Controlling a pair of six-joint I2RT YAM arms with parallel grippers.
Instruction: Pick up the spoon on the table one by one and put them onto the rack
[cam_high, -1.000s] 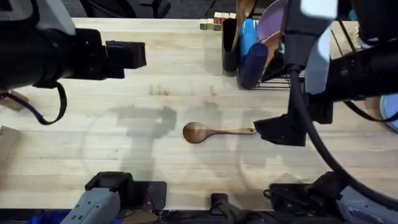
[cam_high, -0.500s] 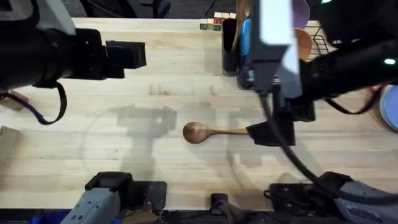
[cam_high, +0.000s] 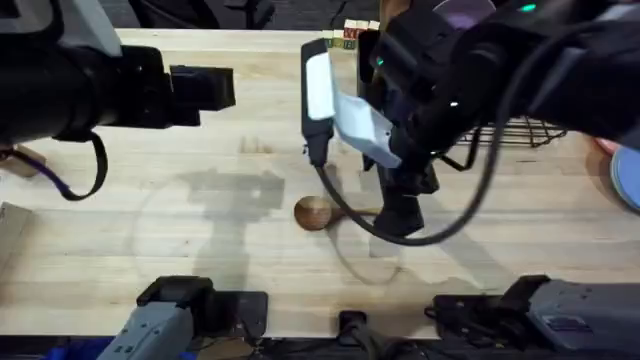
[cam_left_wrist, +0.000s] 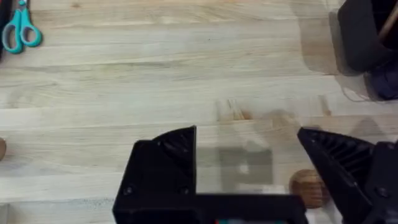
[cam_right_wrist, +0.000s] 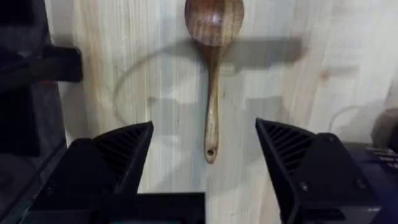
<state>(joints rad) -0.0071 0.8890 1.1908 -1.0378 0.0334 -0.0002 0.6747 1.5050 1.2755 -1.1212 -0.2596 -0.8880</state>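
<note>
The spoon (cam_right_wrist: 212, 81) lies flat on the table (cam_high: 200, 260) near its middle, bowl to the left; the right claw (cam_right_wrist: 205, 155) hangs just above the handle's end, spread wide and empty; the left claw (cam_left_wrist: 249, 168) gapes open, empty, above bare planks; the rack (cam_high: 510, 130) stands far right.

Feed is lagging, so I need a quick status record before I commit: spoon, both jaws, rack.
spoon: wooden spoon lying flat on the table, not gripped
right gripper: jaws open, straddling the handle end, above it
left gripper: jaws open, holding nothing, over bare table
rack: black wire rack at the far right, largely hidden by the right arm
extras: teal scissors on the table
</note>
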